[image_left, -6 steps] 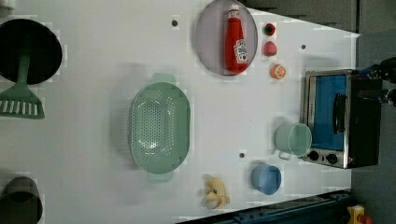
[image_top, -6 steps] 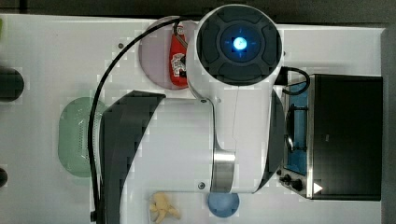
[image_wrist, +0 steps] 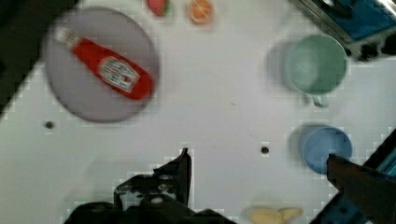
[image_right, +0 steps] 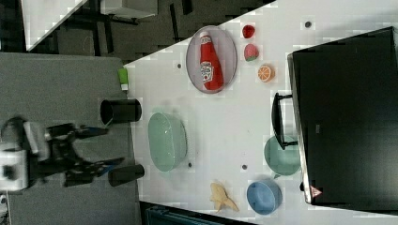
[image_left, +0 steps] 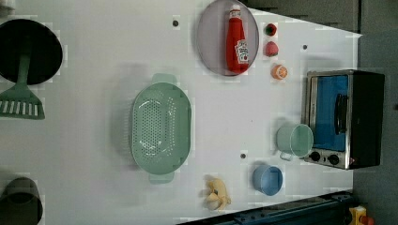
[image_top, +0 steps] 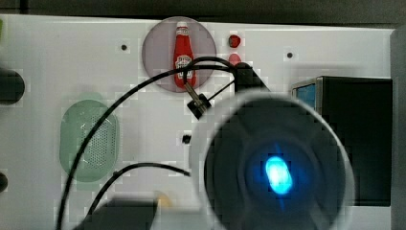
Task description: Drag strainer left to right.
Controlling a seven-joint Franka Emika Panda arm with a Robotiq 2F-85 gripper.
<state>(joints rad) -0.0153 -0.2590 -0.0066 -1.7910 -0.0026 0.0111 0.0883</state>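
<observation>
Since the earlier frame my arm has shifted in the top view: its blue light sat near the top edge then, and now it glows lower and further to the top view's right, looming larger. The strainer [image_left: 160, 126] has not budged.

My pincer [image_right: 105, 146] is released – the two fingers [image_right: 96, 131] stand wide apart with nothing between them. In the right view it shows at the right view's left, apart from the strainer and touching nothing. In the wrist view the pincer [image_wrist: 259, 156] frames bare table [image_wrist: 224, 116], with the blue cup [image_wrist: 327, 148] close by one finger.

The strainer lies upright on the white table [image_left: 94, 47], holes showing and one rim tab towards each long edge of the table. In the left view it sits left of the middle, well apart from the spatula [image_left: 21, 105] on its left. The plate [image_left: 211, 47] carrying the ketchup [image_left: 237, 40] is up to its right – near, not touching. In the top view the strainer [image_top: 89, 141] is on the left, crossed by my cable [image_top: 119, 100].

Further to the left view's right stand the mug [image_left: 294, 139], another blue cup view [image_left: 267, 179] and the oven [image_left: 345, 119]. A yellow toy [image_left: 216, 193] lies near the table's lower edge.
</observation>
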